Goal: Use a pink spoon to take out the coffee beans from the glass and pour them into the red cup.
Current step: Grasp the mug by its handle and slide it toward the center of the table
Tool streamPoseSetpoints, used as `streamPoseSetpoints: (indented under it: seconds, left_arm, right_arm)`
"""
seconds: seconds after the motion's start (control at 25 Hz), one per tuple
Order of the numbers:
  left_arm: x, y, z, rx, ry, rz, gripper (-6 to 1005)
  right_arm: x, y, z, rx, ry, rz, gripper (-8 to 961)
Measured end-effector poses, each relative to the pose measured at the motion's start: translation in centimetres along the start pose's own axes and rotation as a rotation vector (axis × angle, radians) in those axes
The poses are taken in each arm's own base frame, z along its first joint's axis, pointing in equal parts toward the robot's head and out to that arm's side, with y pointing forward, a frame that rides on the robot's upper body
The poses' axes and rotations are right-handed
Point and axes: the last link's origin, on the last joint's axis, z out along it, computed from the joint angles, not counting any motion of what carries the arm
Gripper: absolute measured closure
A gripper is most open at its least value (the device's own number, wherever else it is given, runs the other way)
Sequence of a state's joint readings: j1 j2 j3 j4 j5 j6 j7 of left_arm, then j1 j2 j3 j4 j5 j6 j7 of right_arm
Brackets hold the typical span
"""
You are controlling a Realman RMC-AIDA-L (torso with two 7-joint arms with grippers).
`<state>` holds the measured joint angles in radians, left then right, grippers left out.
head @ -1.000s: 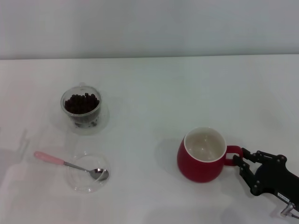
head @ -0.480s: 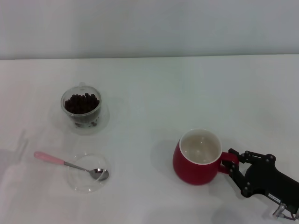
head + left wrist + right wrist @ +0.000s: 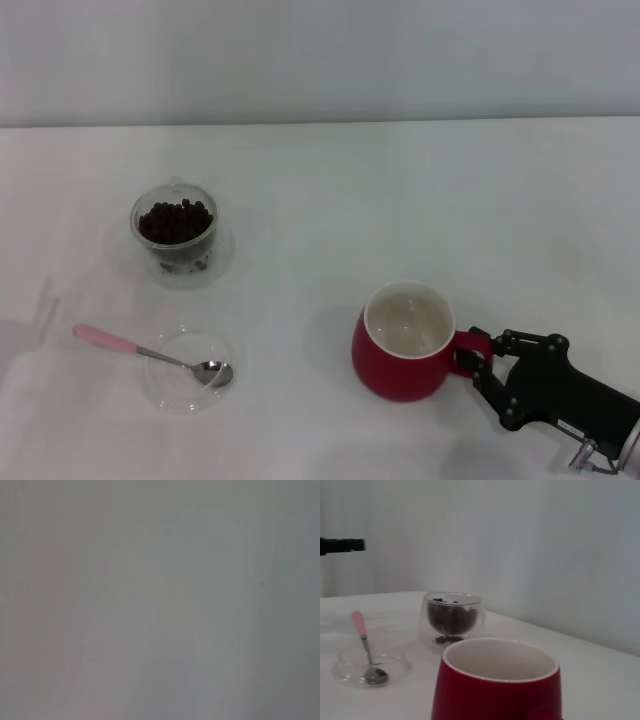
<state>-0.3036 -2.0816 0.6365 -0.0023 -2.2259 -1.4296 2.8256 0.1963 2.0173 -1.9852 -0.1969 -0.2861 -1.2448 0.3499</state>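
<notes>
The red cup (image 3: 400, 360) stands at the front right of the white table, white inside and empty; it fills the foreground of the right wrist view (image 3: 495, 695). My right gripper (image 3: 476, 358) is shut on its red handle from the right. The glass (image 3: 174, 232) holding coffee beans (image 3: 175, 220) stands at the back left and also shows in the right wrist view (image 3: 451, 620). The pink spoon (image 3: 108, 341) lies in front of it, its silver bowl resting in a shallow clear dish (image 3: 160, 392). My left gripper just shows at the left edge of the right wrist view.
The white table (image 3: 400, 200) ends at a plain grey wall at the back. The left wrist view shows only a blank grey surface. A black bar (image 3: 340, 545) juts in at the edge of the right wrist view; it is a finger of my left gripper.
My right gripper has slid the red cup to the left and slightly nearer by its handle. The glass, the spoon and the dish have not moved.
</notes>
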Motion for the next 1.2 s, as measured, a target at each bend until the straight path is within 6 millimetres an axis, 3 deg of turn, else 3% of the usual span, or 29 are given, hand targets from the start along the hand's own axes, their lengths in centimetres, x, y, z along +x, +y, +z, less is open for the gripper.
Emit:
streamPoseSetpoints:
  seconds: [0.6, 1.2]
  left_arm:
    - [0.0, -0.2, -0.2, 0.004, 0.001, 0.004, 273]
    - [-0.1, -0.4, -0.6, 0.011, -0.003, 0.007, 273]
  right_arm:
    - [-1.5, 2.6, 2.1, -0.154, -0.055, -0.016, 742]
    - [-1.4, 2.9, 2.1, -0.164, -0.053, -0.063, 672]
